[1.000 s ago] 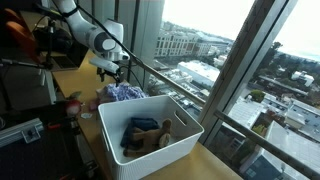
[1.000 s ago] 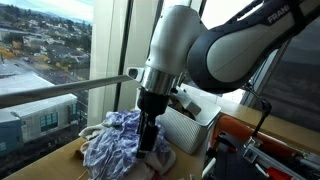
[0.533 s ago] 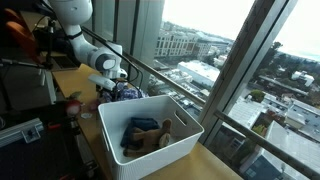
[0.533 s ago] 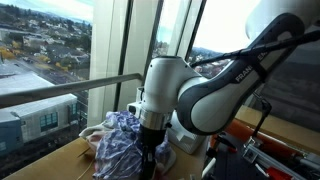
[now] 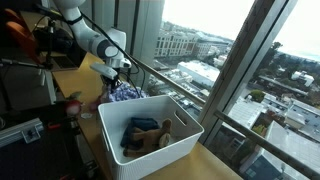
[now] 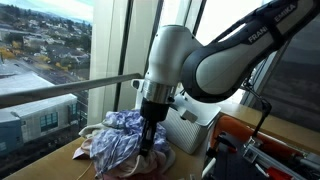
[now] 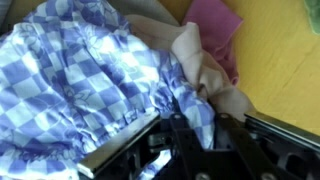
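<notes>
A blue-and-white checkered cloth (image 5: 125, 93) (image 6: 118, 142) (image 7: 85, 70) lies bunched on the wooden table beside the window. My gripper (image 7: 200, 118) (image 6: 148, 143) (image 5: 116, 79) reaches down into the pile, and a fold of the checkered cloth is pinched between its narrow-set jaws. A beige cloth (image 7: 208, 72) lies right against the fingers, and a pink cloth (image 7: 216, 24) lies beyond it. The fingertips themselves are hidden in the fabric in both exterior views.
A white plastic bin (image 5: 150, 155) (image 6: 192, 130) stands next to the pile, holding brown and blue items (image 5: 146, 134). A window rail (image 6: 60, 92) runs behind the cloths. Equipment and cables crowd the table's other side (image 5: 25, 60).
The arm dropped into the cloth pile and has now risen slightly. The jaws went from wide apart to closed on a fold of the checkered cloth.
</notes>
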Robot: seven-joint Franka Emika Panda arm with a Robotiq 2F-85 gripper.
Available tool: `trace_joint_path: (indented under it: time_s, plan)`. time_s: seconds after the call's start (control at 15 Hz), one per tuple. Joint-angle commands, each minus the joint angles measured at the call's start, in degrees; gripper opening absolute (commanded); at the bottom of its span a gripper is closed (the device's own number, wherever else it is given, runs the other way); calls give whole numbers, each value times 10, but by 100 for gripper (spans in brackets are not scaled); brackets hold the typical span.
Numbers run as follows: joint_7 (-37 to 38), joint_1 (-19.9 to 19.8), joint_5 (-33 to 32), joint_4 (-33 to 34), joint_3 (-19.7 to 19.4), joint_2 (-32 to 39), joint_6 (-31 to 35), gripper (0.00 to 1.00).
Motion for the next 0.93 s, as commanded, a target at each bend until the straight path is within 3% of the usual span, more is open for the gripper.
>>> trace_joint_path:
  time_s: [0.0,0.47,0.87]
  plan:
    - [-14,-33,60,-48,32,-107,-47,0]
    - [-25,-42,156,-49,23,-283,-133,3]
    - [-11,-44,153,28,-17,-382,-152,3]
